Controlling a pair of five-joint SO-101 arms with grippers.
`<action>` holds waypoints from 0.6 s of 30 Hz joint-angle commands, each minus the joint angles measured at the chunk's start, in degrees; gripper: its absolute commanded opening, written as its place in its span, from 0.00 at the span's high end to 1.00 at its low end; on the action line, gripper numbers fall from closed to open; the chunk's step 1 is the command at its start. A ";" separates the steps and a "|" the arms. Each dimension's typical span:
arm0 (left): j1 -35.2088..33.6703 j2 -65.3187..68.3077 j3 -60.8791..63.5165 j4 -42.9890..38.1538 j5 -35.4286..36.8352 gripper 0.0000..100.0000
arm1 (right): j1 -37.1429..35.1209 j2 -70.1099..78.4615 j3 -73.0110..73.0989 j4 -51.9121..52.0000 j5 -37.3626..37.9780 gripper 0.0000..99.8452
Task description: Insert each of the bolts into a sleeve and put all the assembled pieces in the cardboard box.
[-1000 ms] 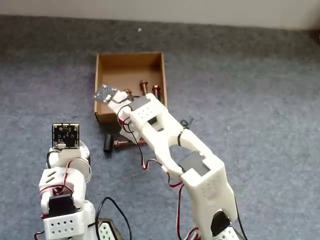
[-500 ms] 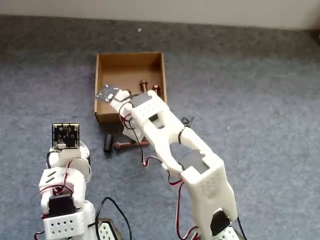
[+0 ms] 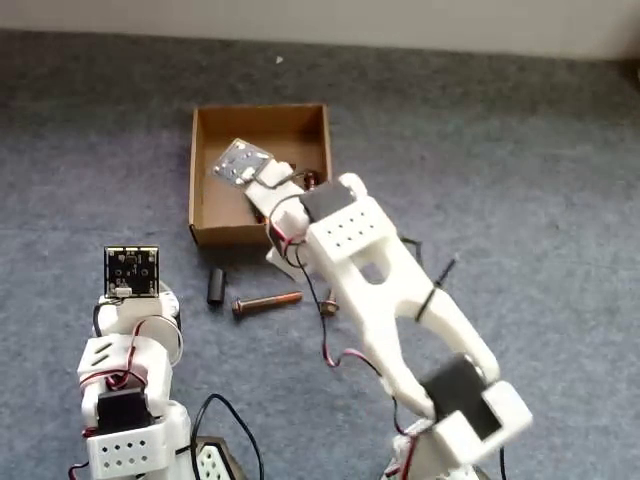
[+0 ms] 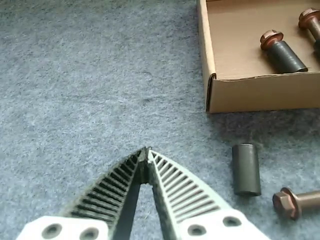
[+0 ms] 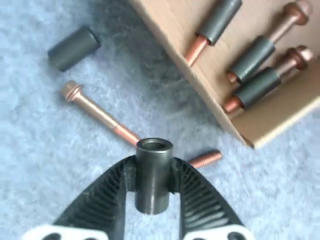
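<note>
My right gripper (image 5: pixel 152 182) is shut on a dark sleeve (image 5: pixel 154 175), held upright above the carpet just outside the cardboard box (image 5: pixel 210 95). Under it lies a copper bolt (image 5: pixel 100 114), and the threaded end of another bolt (image 5: pixel 205 159) pokes out beside the sleeve. A loose sleeve (image 5: pixel 74 48) lies farther off. Three assembled pieces (image 5: pixel 257 52) rest in the box. My left gripper (image 4: pixel 145 154) is shut on nothing, low over the carpet, short of the loose sleeve (image 4: pixel 246 169) and a bolt head (image 4: pixel 287 202). From above, the right arm (image 3: pixel 350 240) covers the box's near right corner.
Grey carpet surrounds the box (image 3: pixel 200 170) with open room to the right and the far side. Red and black cables (image 3: pixel 330 340) hang from the right arm near the bolt (image 3: pixel 267 301) and the loose sleeve (image 3: pixel 215 286). The left arm's base (image 3: pixel 125 400) sits at the near left.
The right arm has lifted and swung, its wrist now farther over the box. The bolt on the carpet is uncovered. The left arm has stayed still.
</note>
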 commanded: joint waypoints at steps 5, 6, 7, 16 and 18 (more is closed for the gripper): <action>-0.66 -0.31 1.10 -1.14 -0.79 0.98 | 2.95 -22.64 14.55 -0.04 -4.22 1.00; -0.66 -0.31 1.10 -1.14 -0.79 0.98 | 3.65 -24.57 16.31 -0.04 -4.22 1.00; -0.66 -0.31 1.10 -1.05 -0.79 0.98 | 4.62 -26.24 17.98 -0.13 -4.22 1.00; -0.66 -0.31 1.10 -1.05 -1.85 0.98 | 13.67 -37.32 36.35 -14.90 -10.81 1.00; -0.66 -0.31 1.01 -1.05 -6.86 0.98 | 15.78 -38.64 39.69 -18.51 -12.22 1.00</action>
